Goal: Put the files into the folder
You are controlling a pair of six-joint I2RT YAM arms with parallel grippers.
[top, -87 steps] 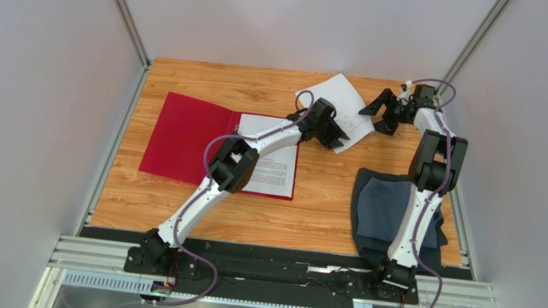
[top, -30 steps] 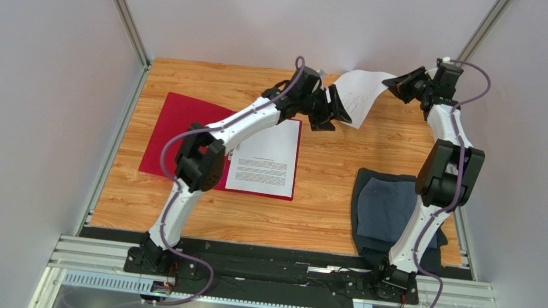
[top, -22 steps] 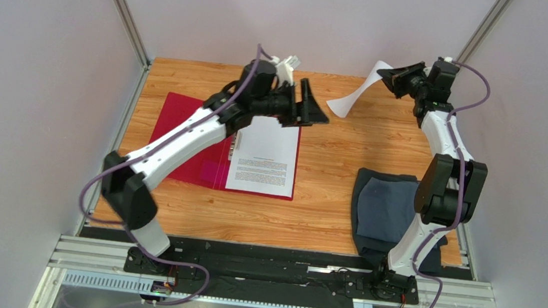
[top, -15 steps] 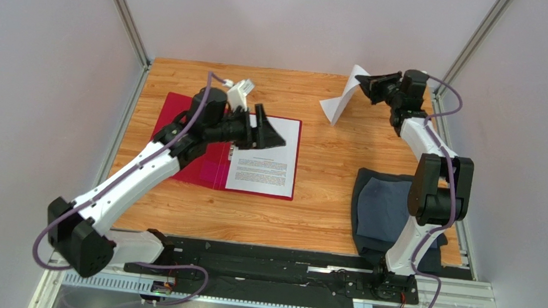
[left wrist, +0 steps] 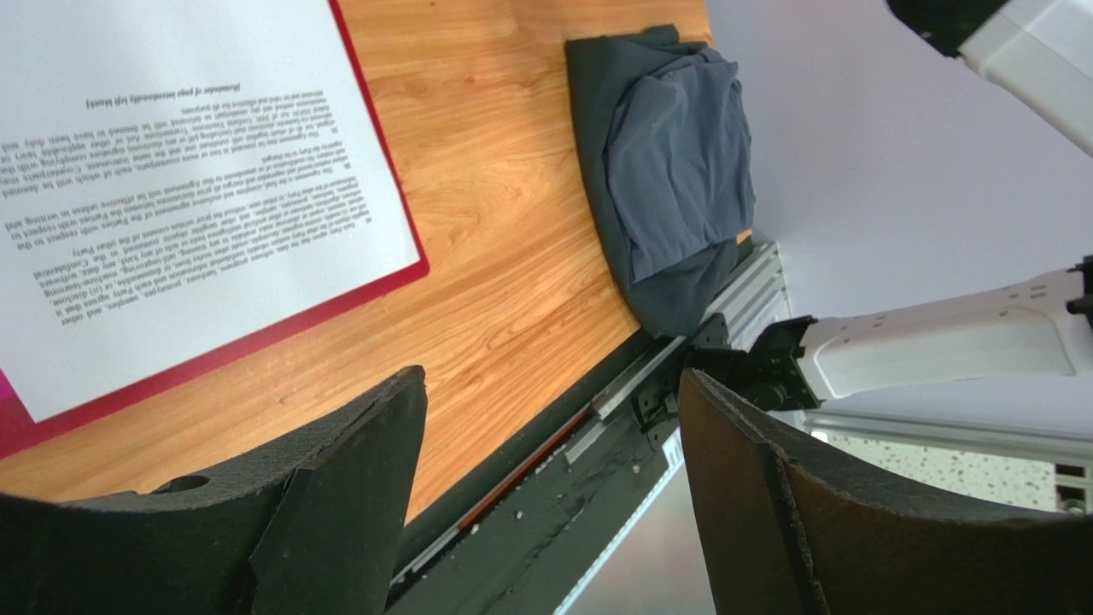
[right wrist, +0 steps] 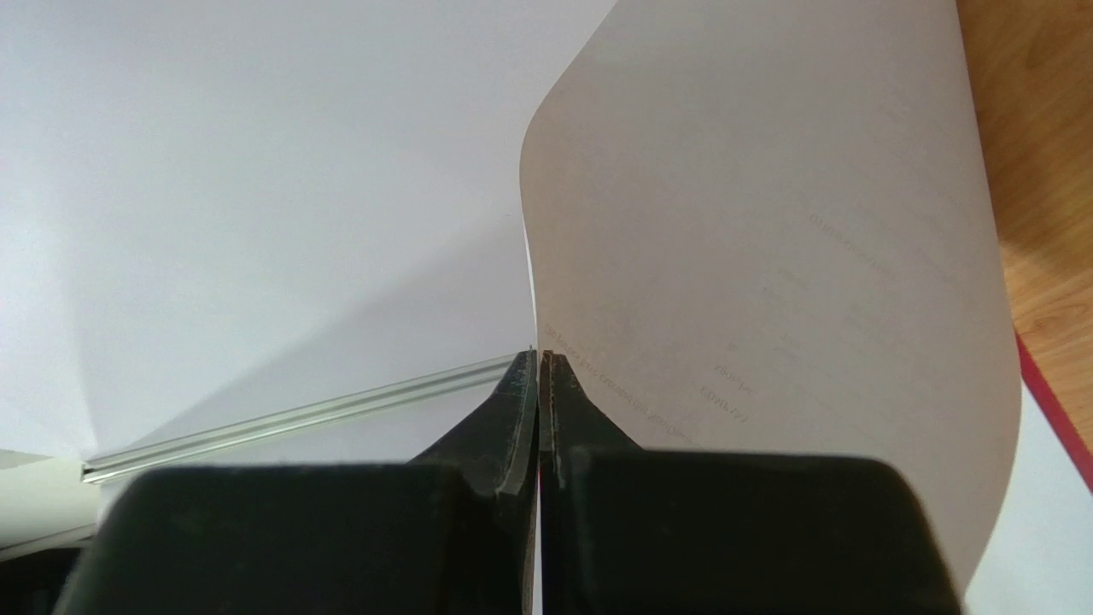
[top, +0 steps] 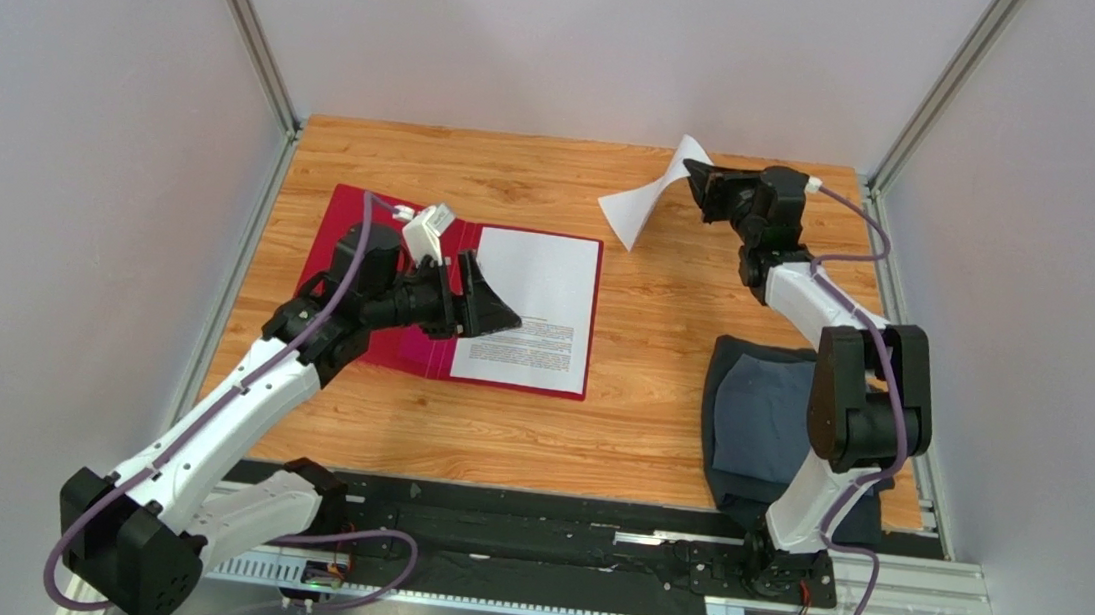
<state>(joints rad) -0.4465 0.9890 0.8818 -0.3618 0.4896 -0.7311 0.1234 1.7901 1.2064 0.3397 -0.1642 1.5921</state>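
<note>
Folder (top: 333, 219) lies open on the desk (top: 650, 408), 1 sheet (top: 539, 299) flat on its right half. Your left jaws hang released and empty over its middle. Your right jaws clench the 2nd sheet (top: 647, 197), curled, beyond its far right corner.

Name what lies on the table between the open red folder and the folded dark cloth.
Nothing: bare wooden tabletop separates the red folder from the dark cloth, shown in the top and left wrist views.
</note>
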